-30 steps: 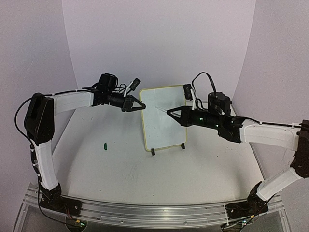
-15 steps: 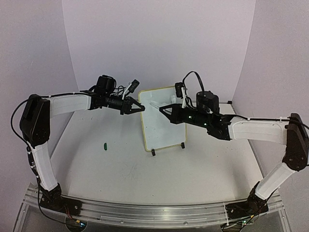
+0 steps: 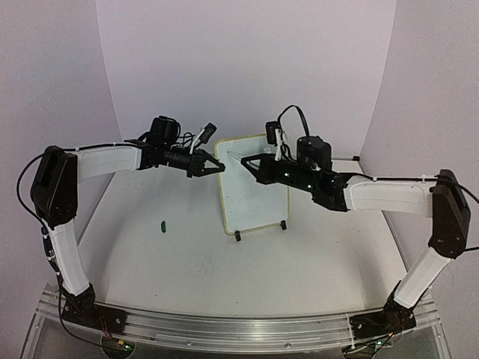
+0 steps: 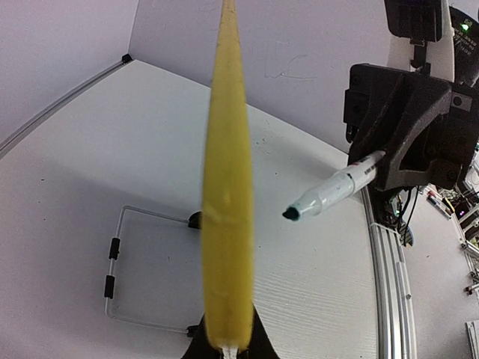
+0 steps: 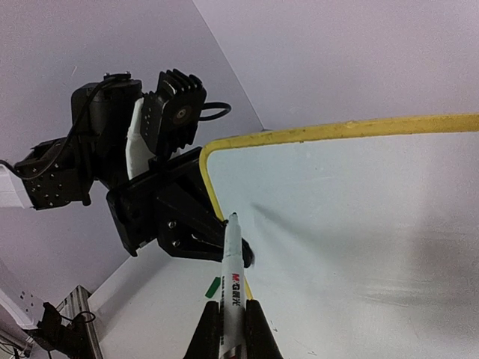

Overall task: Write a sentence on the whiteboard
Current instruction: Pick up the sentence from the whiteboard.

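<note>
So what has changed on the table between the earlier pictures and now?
The right gripper, shut on the marker, moved left across the whiteboard, bringing the tip near its upper left corner. The left gripper stays clamped on the board's left edge; whiteboard and green cap stay put.

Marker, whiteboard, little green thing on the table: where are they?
marker point(image 5: 233, 263), right wrist view, on its white barrel.
whiteboard point(image 3: 254, 206), top view, on its bare white face.
green thing point(image 3: 162, 224), top view, on its middle.
</note>
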Controlling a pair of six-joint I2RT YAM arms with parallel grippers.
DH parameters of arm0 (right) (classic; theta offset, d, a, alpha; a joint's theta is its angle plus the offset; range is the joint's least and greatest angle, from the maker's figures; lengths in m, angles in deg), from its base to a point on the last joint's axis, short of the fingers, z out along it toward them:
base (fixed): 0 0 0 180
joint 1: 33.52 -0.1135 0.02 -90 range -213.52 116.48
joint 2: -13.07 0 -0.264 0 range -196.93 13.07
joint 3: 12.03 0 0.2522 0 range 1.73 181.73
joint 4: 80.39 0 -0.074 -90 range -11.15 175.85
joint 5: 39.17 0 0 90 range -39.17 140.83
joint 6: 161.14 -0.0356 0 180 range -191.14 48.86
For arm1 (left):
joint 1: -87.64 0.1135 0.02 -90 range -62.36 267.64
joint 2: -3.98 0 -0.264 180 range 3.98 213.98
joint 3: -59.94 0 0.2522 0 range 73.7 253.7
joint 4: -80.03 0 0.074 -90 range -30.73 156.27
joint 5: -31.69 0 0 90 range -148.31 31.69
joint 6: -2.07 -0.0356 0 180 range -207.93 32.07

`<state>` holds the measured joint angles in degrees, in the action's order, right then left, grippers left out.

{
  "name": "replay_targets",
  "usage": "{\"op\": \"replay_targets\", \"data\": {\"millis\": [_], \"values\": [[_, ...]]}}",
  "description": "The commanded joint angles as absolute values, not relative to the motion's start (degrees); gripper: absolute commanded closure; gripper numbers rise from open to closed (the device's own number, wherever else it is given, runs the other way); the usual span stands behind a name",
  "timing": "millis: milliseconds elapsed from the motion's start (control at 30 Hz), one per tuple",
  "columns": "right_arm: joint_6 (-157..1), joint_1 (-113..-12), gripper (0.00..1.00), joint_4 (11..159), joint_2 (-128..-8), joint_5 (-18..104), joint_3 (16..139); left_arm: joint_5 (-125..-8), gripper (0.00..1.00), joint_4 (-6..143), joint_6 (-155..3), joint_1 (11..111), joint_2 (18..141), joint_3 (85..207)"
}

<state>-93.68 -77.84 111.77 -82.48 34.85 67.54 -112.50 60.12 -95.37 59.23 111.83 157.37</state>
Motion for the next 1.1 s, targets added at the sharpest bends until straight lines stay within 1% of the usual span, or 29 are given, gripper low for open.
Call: {"op": "replay_targets", "data": {"millis": [0, 233, 500, 833, 1067], "values": [[-93.0, -77.9, 1.00, 114.8, -84.4, 34.4, 71.3, -111.1, 1.00, 54.1, -95.9, 58.6, 112.1, 158.5], [-92.9, -77.9, 1.00, 114.8, -86.5, 34.0, 73.6, -111.2, 1.00, 53.8, -96.0, 58.5, 112.2, 158.8], [-93.3, -77.9, 1.00, 113.9, -87.5, 36.9, 74.1, -111.2, 1.00, 53.5, -96.3, 58.5, 112.3, 159.0], [-93.2, -77.9, 1.00, 113.1, -84.3, 39.9, 69.4, -111.2, 1.00, 53.2, -96.4, 58.5, 112.3, 159.3], [-93.0, -77.9, 1.00, 113.0, -82.9, 39.4, 68.2, -111.0, 1.00, 53.0, -96.4, 58.5, 112.2, 159.4]]}}
